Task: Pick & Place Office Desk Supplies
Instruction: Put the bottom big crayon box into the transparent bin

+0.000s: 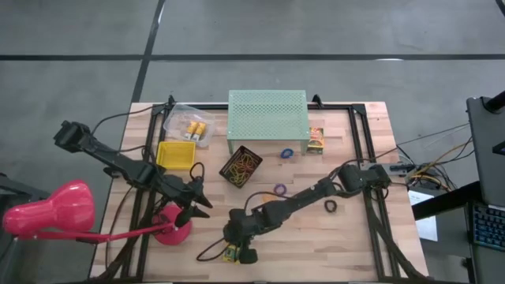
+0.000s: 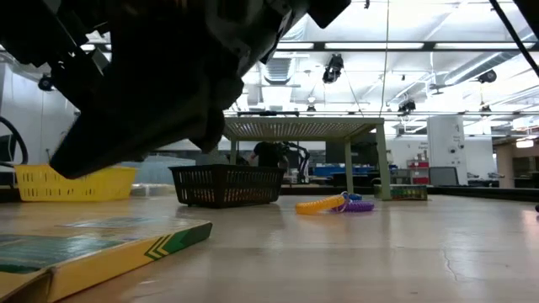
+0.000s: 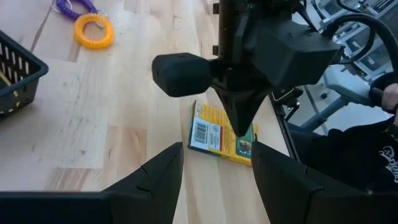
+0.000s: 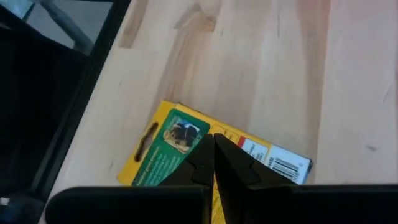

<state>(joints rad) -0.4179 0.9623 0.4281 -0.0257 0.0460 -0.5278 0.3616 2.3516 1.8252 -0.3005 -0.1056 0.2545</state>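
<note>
A little yellow-and-green printed box (image 1: 230, 253) lies flat on the table by the near edge; it also shows in the left wrist view (image 3: 214, 134) and the right wrist view (image 4: 168, 146). My right gripper (image 1: 240, 248) is shut, its fingers (image 4: 224, 168) pointing down right over the box. My left gripper (image 1: 202, 207) is open and empty a short way to the left of the box, its fingers (image 3: 158, 180) aimed toward it. An orange coil band (image 3: 94, 31) and a purple one (image 3: 73, 7) lie farther off. My right gripper's shut fingertips (image 3: 239, 127) stand over the box's top face (image 4: 186, 140), pointing down from above. I cannot tell whether they touch it. The box lies flat on the table.
A black basket of rubber bands (image 1: 241, 166), a yellow bin (image 1: 176, 155), a clear bag (image 1: 189, 126) and the mint perforated stand (image 1: 267, 120) stand farther back. A second box (image 1: 316, 140), a blue ring (image 1: 287, 153) and a black ring (image 1: 331, 206) lie right. The pink lamp (image 1: 55, 209) stands left.
</note>
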